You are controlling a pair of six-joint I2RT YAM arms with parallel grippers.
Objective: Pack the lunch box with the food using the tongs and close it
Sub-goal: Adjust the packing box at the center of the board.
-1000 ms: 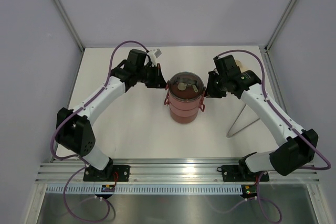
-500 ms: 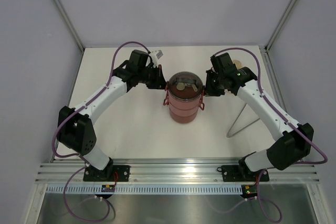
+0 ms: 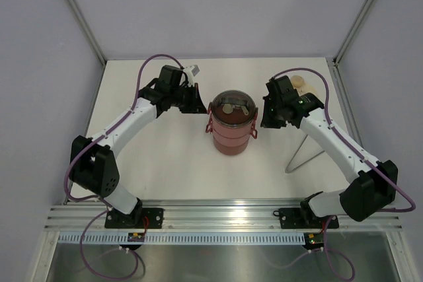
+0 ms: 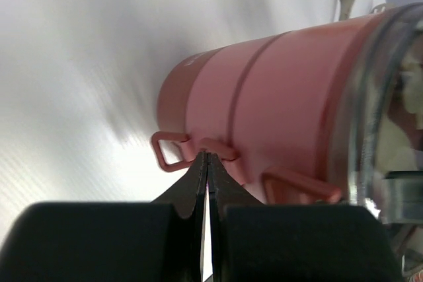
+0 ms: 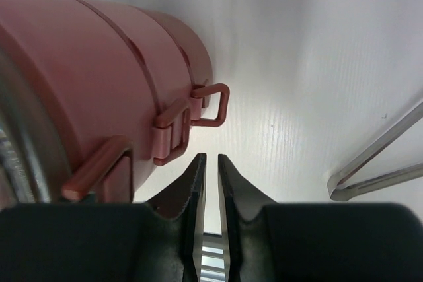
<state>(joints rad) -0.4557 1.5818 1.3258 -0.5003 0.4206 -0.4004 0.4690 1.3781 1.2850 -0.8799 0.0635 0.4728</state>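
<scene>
Overhead view faces down; both wrist views closely share the lunch box (image 3: 231, 129).

Two arms with white link shells and black joint housings. A purple cable loops along each arm from base to wrist. The left gripper (image 3: 198, 100) and the right gripper (image 3: 263, 113) are black, with thin dark fingers (image 5: 196, 189) tapering to points. Black base plates sit bolted to a ribbed aluminium rail (image 3: 225, 214).

Legible text, labels, brands, numbers, signs: none readable on any item in any view.
</scene>
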